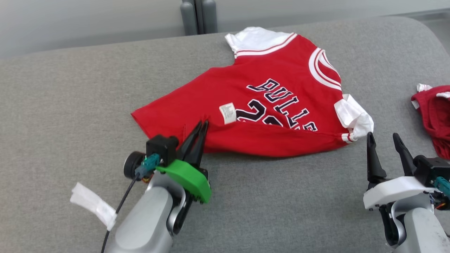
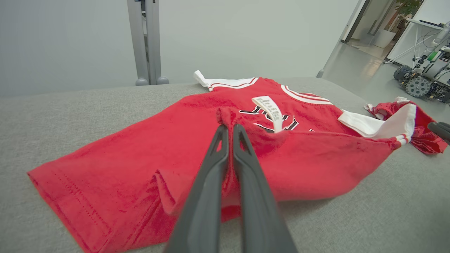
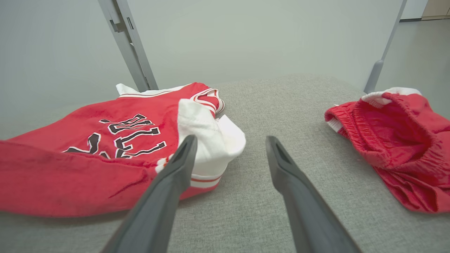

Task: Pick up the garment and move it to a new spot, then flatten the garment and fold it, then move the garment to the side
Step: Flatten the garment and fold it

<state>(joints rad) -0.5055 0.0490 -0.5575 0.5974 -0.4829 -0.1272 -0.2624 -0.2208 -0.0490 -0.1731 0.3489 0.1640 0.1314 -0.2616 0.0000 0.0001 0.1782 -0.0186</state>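
Red knit cloth with a soft, faintly fuzzy nap makes up the jersey (image 1: 267,105). It lies spread across the middle of the grey woven pad (image 1: 70,105), hem toward the robot's left and white-banded neck toward the far right. Dark block letters edged in white run across it, and the near edge is folded over so that it covers the lower part of the numbers. The far sleeve lies flat, white with thin red stripes. The near sleeve (image 1: 353,117) is crumpled into a soft lump. A small rectangular white label (image 1: 227,113) sticks up from the fold.

The left gripper (image 1: 203,123) has its two long, dark, tapered fingers pressed together on a pinch of the folded near edge, and the cloth bunches into a small ridge at their tips. A smooth green plastic shell (image 1: 186,175) sits behind them. The right gripper (image 1: 382,135) has its fingers spread apart with nothing between them, just beside the crumpled sleeve.

Red shorts (image 1: 434,116) with a gathered, puckered waistband lie rumpled at the pad's right edge, apart from the jersey. A grey metal post (image 1: 198,15) stands behind the far edge.
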